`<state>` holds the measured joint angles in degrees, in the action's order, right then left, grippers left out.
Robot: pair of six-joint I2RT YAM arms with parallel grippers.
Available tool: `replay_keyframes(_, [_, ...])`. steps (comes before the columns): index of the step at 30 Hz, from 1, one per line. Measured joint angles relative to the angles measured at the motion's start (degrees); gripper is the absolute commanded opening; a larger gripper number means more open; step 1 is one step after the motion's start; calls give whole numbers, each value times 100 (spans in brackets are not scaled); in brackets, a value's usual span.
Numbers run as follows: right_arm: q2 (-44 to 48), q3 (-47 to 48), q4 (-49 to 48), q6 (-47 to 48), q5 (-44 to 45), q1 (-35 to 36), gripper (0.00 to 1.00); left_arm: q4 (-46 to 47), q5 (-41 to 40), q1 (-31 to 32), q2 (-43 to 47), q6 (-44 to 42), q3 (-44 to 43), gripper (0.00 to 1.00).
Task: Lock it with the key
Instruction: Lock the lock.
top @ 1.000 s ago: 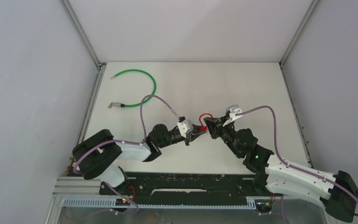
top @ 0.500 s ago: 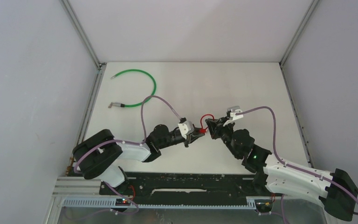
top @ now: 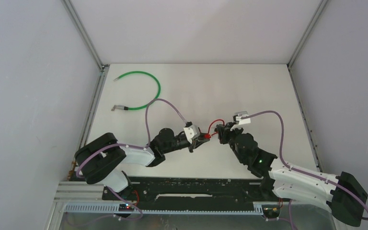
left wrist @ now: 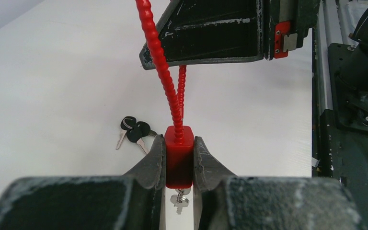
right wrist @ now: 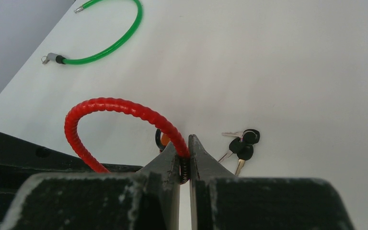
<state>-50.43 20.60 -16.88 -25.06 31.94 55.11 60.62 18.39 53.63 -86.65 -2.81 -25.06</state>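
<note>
While the left gripper (left wrist: pixel 178 143) squeezes the body (left wrist: pixel 178 160) of the red lock (top: pixel 206 136) across its flat sides, the right gripper (right wrist: pixel 184 151) pinches the cable (right wrist: pixel 108 106) partway along its loop, where bare metal shows between its fingers. Both are clenched, so the lock hangs above the table (top: pixel 196 86) near its middle, stretched between the two arms.

The body looks like small, hard, smooth plastic, and it is probably light. A firm clamp on its broad faces, as now, should stop it twisting when a key turns. The cable is ribbed and bends into a loop. It will likely spring back, so a hold close to the tip gives the best control for steering it into the body. Gripped further along, the tip would wander.

A small key (left wrist: pixel 179 200) shows by the body, though I cannot tell whether it is in the keyhole. It is thin, flat metal and probably slippery, best taken by the flat head.

Spare keys (left wrist: pixel 134 132) lie on the table near the lock. A green cable (top: pixel 148 86) lies well apart at the far left.
</note>
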Motion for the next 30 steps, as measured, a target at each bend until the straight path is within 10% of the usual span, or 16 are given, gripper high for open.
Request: replay_keyframes(30, [-190, -26, -922, 918, -258, 411, 0, -46, 184, 31, -26, 46, 0, 0])
